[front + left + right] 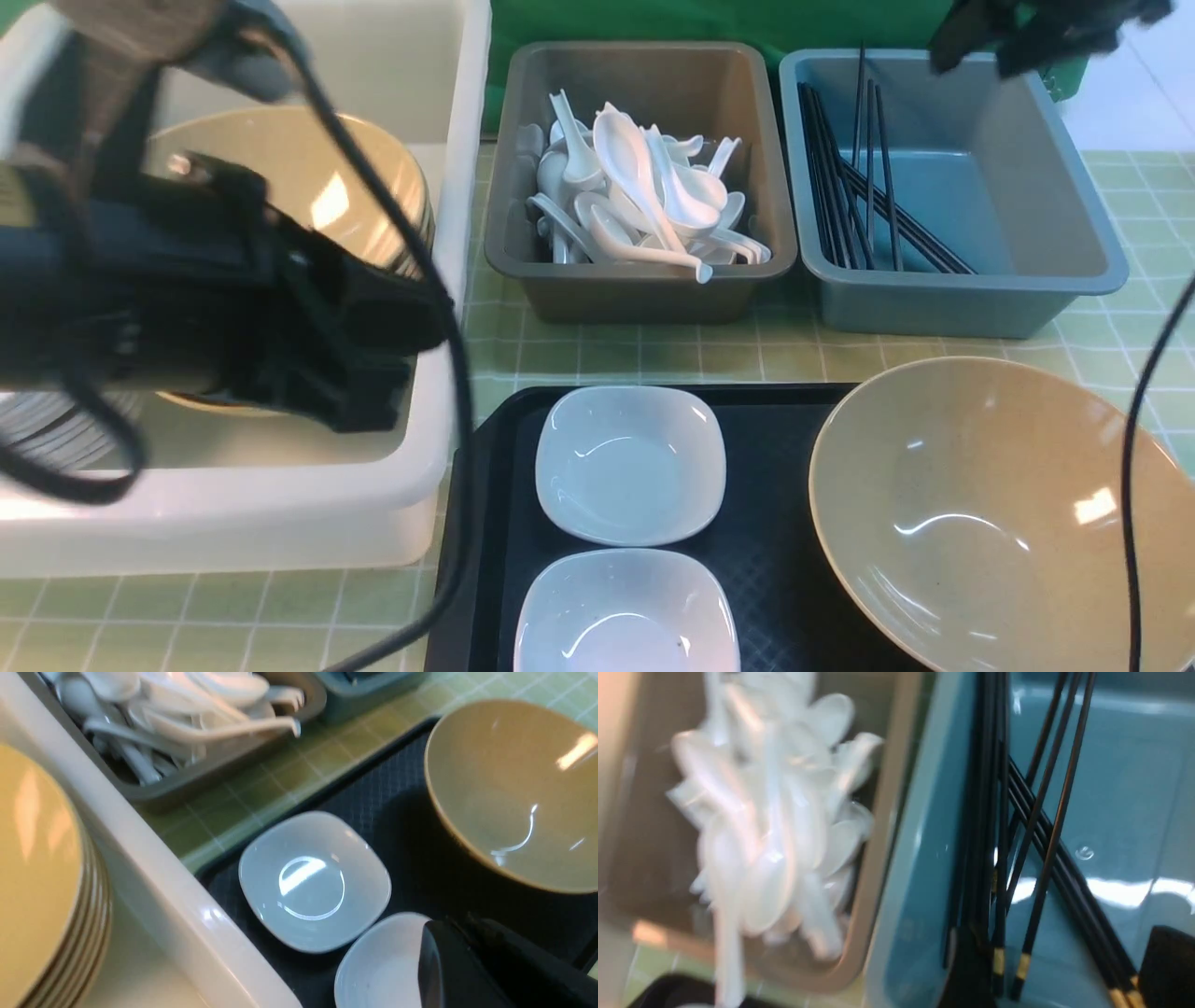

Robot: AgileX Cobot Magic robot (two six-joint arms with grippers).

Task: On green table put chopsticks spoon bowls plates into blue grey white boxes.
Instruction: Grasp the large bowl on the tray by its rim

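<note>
A black tray holds two small white square dishes and a large tan bowl. My left gripper hangs over the white box, next to a stack of tan plates. In the left wrist view its fingers are pressed together and empty, above the nearer white dish. My right gripper is open above the blue box, which holds several black chopsticks. In the right wrist view its fingers stand apart over the chopsticks.
A grey box full of white spoons stands between the white and blue boxes. A black cable hangs over the tan bowl's right side. Another cable loops down past the white box's right wall. Green tiled table lies between boxes and tray.
</note>
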